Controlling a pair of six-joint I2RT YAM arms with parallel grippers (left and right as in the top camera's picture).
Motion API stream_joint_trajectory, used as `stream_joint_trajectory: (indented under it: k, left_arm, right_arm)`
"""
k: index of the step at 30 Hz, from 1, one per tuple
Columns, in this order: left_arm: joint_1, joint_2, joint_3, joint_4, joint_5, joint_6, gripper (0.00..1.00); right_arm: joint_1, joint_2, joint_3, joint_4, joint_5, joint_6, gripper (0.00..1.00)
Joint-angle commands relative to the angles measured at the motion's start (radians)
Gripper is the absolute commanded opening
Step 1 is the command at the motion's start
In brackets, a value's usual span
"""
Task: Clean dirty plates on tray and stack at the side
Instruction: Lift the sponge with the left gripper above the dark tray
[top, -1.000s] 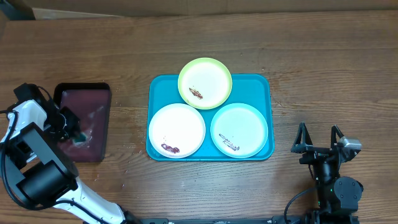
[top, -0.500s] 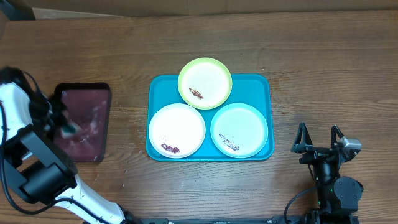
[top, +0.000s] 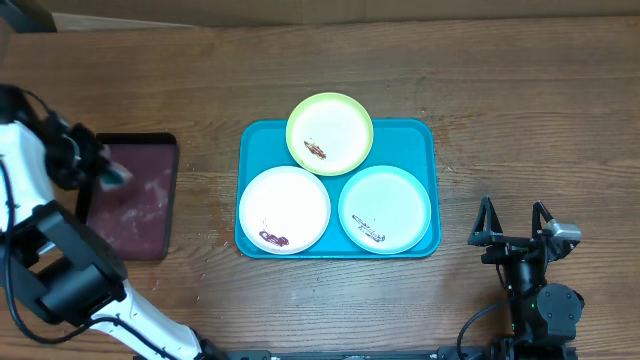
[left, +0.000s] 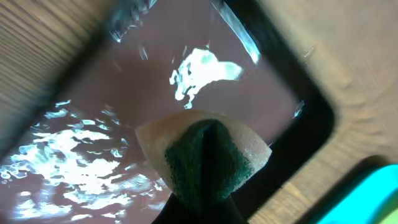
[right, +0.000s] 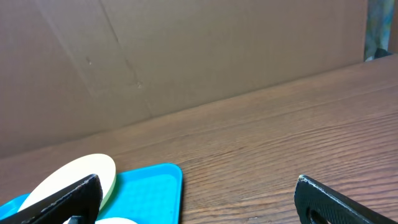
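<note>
Small round plastic plates (top: 284, 208) look light, stiff, slick; pinch rims. Left gripper (top: 105, 172), upper left, clamps soft green sponge (left: 208, 158); right gripper (top: 512, 222) gapes.

Yellow-green plate (top: 330, 132), white plate (top: 284, 208), mint plate (top: 385, 208), all brown-smeared; turquoise tray (top: 260, 143).

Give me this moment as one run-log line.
left gripper: shut on sponge above maroon tray | right gripper: open, empty | plates: three, smeared, on turquoise tray
</note>
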Motion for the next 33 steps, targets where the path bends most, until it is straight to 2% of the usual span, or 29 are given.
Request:
stream_joint_trajectory:
  k: [1,5,9,12,15,20,26,28,31,33]
  left_arm:
    - [-0.013,0.002,-0.066,0.018,-0.002,0.001,0.04]
    - [0.005,-0.002,-0.008,-0.036,0.019,0.003,0.04]
    - [0.028,-0.002,0.165,-0.170,0.109,0.069,0.04]
    - [0.033,-0.003,0.295,-0.247,0.113,0.076,0.04]
    - [0.030,-0.003,0.347,-0.265,0.113,0.077,0.04]
    - [0.000,0.004,0.285,-0.225,0.058,0.080,0.04]
    - [-0.060,0.004,0.002,-0.031,-0.073,0.080,0.04]
    - [-0.065,0.004,-0.048,-0.008,-0.141,0.079,0.04]
    - [-0.062,0.003,-0.027,-0.035,-0.172,0.080,0.04]
    - [-0.058,0.002,0.059,-0.108,-0.149,0.079,0.04]
  right_arm:
    - [-0.002,-0.009,-0.011,0.007,0.005,-0.004,1.00]
    - [-0.002,-0.009,-0.011,0.006,0.005,-0.004,1.00]
    - [-0.002,-0.009,-0.011,0.006,0.005,-0.004,1.00]
    - [-0.002,-0.009,-0.011,0.006,0.005,-0.004,1.00]
    - [-0.002,-0.009,-0.011,0.007,0.005,-0.004,1.00]
    - [-0.002,-0.009,-0.011,0.007,0.005,-0.004,1.00]
    - [-0.002,-0.009,-0.011,0.007,0.005,-0.004,1.00]
    - [-0.002,-0.009,-0.011,0.007,0.005,-0.004,1.00]
    - [-0.002,-0.009,-0.011,0.007,0.005,-0.004,1.00]
    - [-0.002,-0.009,-0.011,0.006,0.005,-0.004,1.00]
